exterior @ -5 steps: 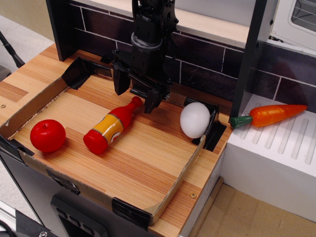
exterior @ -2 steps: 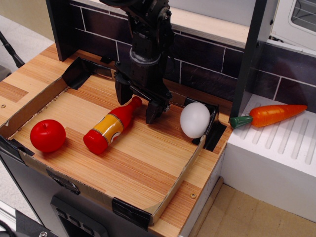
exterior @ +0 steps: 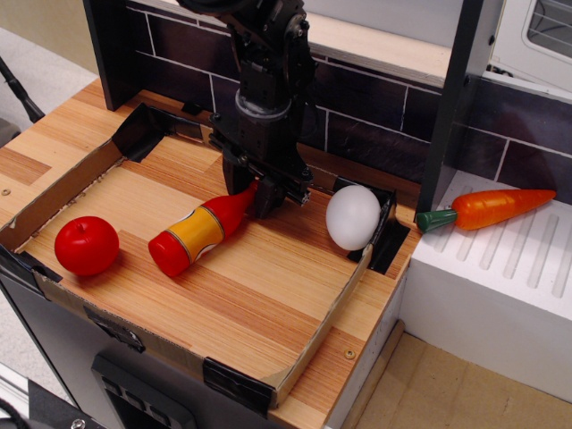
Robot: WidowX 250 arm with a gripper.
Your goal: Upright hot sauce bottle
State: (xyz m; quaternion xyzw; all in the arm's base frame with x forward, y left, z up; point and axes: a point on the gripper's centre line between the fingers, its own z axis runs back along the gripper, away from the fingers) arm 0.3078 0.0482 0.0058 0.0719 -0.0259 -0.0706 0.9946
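Wood-grain bench [exterior: 268, 295] lies nearest, bare along its front edge, with the red apple [exterior: 87, 245] at the left, apart from everything else. Just beyond it the hot sauce bottle [exterior: 198, 231] lies flat on the boards, its long axis running from the fat base at front left up to the cap at back right, so it points toward the tiled back wall [exterior: 375, 125]. A moment ago my hand [exterior: 253, 194] hung spread above that cap; now it has dropped and drawn in around the neck, and the base has shifted a little, so I judge that I am gripping the bottle and the lift to vertical can begin. To the right sits the white egg [exterior: 353, 217], near my fingers, something to avoid when I swing. Farther off, the orange carrot [exterior: 487, 208] rests on the white rack [exterior: 500, 268].
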